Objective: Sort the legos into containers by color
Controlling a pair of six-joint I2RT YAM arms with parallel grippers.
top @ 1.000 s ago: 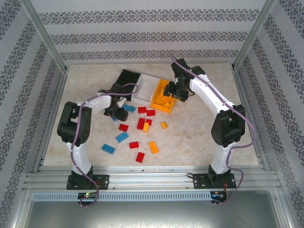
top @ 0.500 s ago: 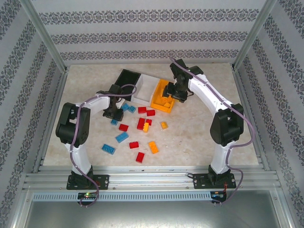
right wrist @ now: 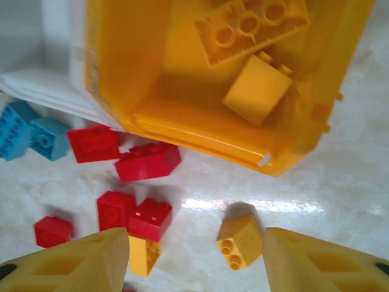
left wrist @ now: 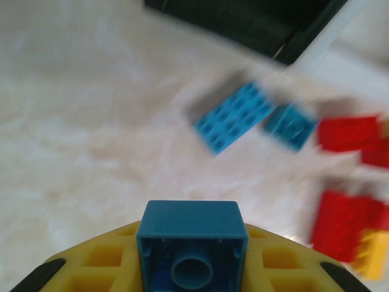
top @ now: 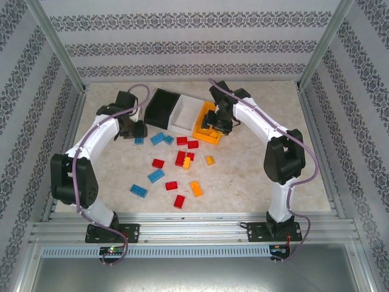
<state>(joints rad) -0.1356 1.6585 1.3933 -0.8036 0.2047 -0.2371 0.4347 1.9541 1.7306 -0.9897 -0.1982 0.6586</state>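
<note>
1. Carrying: left gripper [top: 138,131], clamped on a small blue brick [left wrist: 192,246], has left the pile and now sits just left of the black bin [top: 161,108]; release looks next.
2. Right gripper [right wrist: 194,243] is half open and empty, over the orange bin [right wrist: 152,91] near edge.
3. Table count: four blue bricks [top: 157,138], seven red bricks [top: 182,140], three orange-yellow bricks [top: 196,188]. Three bins, including the white bin [top: 188,112].

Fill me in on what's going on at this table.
Two robot arms are sorting lego bricks by color into three joined bins. The left gripper is shut on a small blue brick, held up over the table beside the black bin. The right gripper is open, hovering at the front of the orange bin, which has at least two orange bricks inside. Plenty of red, blue and orange loose bricks lie on the table, so sorting is far from done.
</note>
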